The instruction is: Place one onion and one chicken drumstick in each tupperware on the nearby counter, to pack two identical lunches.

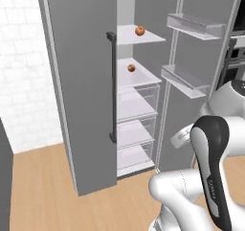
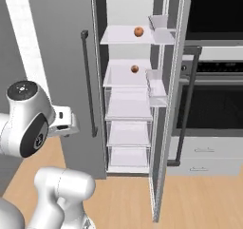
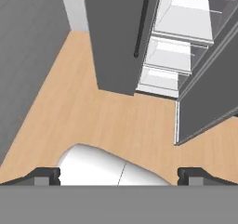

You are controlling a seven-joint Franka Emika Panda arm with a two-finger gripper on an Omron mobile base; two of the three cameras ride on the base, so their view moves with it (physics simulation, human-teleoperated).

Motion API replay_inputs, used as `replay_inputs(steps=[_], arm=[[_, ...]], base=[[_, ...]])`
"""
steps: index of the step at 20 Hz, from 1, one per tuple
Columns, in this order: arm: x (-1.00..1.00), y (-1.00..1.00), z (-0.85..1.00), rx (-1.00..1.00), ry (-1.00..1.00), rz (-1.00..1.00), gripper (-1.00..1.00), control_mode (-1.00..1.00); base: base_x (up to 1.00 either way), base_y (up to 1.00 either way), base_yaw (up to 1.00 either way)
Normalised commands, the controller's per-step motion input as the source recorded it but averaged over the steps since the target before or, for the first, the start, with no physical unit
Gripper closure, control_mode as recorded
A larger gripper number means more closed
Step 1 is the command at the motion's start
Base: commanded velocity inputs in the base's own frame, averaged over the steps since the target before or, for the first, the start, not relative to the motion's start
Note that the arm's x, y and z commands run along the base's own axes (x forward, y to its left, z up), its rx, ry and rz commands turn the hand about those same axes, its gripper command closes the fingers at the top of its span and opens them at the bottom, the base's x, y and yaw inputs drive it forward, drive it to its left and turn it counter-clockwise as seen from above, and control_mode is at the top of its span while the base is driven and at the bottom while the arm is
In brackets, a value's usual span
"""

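Onions (image 1: 139,30) sit on fridge shelves (image 1: 139,76) behind open door (image 1: 81,81).

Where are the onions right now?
Both sit inside the open fridge: one onion on the top shelf, the other onion on the shelf just below, toward the right side in the right base view.

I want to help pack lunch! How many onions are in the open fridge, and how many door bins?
Onions: 2, upper shelf, next shelf down
Door bins: 2, upper, lower
Total: 4
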Motion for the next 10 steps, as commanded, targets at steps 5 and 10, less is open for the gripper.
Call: replay_inputs(steps=[5, 10], arm=[[0.0, 0.0, 0.0, 0.0, 0.0, 0.0, -1.0, 1.0], [0.0, 0.0, 0.0, 0.0, 0.0, 0.0, -1.0, 1.0]], base=[[1.0, 0.09, -0.22], [0.73, 0.0, -0.01]])
